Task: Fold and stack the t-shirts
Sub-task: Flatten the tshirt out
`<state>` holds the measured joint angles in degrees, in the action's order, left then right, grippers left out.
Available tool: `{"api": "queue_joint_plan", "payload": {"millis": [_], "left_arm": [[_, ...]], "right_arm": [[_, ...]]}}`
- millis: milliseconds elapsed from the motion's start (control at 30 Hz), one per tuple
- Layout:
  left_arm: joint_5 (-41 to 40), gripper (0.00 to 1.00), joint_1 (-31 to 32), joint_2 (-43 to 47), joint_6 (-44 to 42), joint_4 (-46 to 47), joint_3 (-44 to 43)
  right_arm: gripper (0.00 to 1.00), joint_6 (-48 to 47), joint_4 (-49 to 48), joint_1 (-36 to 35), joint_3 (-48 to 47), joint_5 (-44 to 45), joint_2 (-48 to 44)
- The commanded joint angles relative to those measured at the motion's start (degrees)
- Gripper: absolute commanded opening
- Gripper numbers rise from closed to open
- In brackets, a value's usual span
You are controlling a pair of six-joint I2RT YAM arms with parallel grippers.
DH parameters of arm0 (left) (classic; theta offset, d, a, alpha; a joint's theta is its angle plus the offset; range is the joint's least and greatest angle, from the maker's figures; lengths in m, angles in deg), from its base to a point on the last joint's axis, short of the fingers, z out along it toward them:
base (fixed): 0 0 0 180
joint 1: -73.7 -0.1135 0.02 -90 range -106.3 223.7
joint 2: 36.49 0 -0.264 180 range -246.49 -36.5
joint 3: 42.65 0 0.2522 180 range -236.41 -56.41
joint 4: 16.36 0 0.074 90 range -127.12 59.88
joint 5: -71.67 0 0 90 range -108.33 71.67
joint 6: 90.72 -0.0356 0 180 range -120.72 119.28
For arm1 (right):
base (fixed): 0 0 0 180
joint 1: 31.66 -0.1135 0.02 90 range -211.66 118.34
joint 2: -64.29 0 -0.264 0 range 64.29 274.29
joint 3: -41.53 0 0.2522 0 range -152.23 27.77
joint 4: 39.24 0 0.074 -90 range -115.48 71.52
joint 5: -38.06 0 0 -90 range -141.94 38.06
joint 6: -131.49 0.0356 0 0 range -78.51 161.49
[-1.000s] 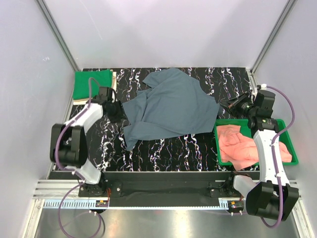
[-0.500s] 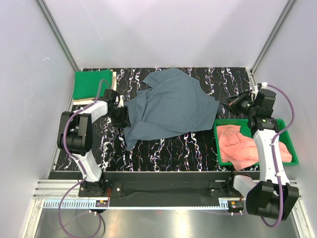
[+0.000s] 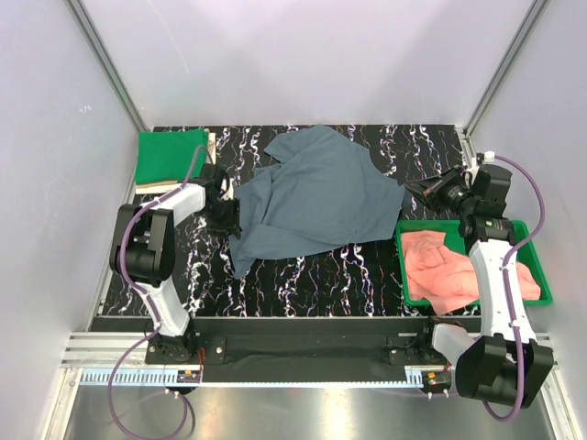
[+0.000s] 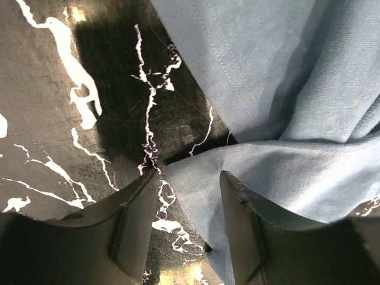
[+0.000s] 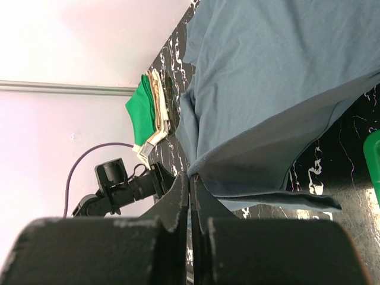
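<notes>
A slate blue-grey t-shirt [image 3: 316,197] lies crumpled across the middle of the black marbled table. My left gripper [image 3: 229,215] is low at its left edge. In the left wrist view the left gripper [image 4: 190,173] is open, and a hemmed corner of the t-shirt [image 4: 285,77] lies on the table between its fingers. My right gripper [image 3: 417,191] holds the shirt's right corner well above the table. In the right wrist view the right gripper [image 5: 190,176] is shut, and the t-shirt's [image 5: 267,77] edge is pinched at its tips.
A folded bright green t-shirt [image 3: 170,156] rests on a beige one [image 5: 157,104] at the back left corner. Salmon-pink t-shirts [image 3: 449,266] fill a green plastic tray [image 3: 541,275] at the front right. White walls enclose the table on three sides.
My left gripper has moved down at the blue-grey t-shirt's left edge, and its arm has swung in behind it. The right gripper has shifted slightly back with its corner.
</notes>
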<state>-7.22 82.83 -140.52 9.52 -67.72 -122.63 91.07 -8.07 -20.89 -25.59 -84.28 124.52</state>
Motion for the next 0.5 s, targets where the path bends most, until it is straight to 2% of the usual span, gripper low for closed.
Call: {"api": "queue_joint_plan", "payload": {"millis": [0, 67, 100, 267, 467], "left_arm": [[-1.6, 0.47, 1.8, -2.8, -1.0, -0.5, -0.1], [-0.9, 0.38, 2.1, -2.6, -0.7, -0.5, -0.6], [-0.3, 0.27, 2.1, -2.3, -0.7, -0.5, -0.8], [-2.1, 0.00, 2.1, 1.8, 1.2, -1.9, -3.7], [-14.2, 0.00, 1.9, 9.4, 4.4, -8.8, -16.6]], "right_arm": [[0.00, 0.4, -2.6, -0.3, -1.7, -1.2, -1.4], [0.00, 0.5, -2.7, -0.3, -1.4, -1.0, -1.6], [0.00, 0.6, -2.6, -0.3, -1.2, -0.9, -1.6], [0.00, 1.0, -0.3, -0.3, -3.1, 0.0, -1.1], [0.00, 0.3, 6.6, -0.3, -9.1, 4.1, -0.4]]}}
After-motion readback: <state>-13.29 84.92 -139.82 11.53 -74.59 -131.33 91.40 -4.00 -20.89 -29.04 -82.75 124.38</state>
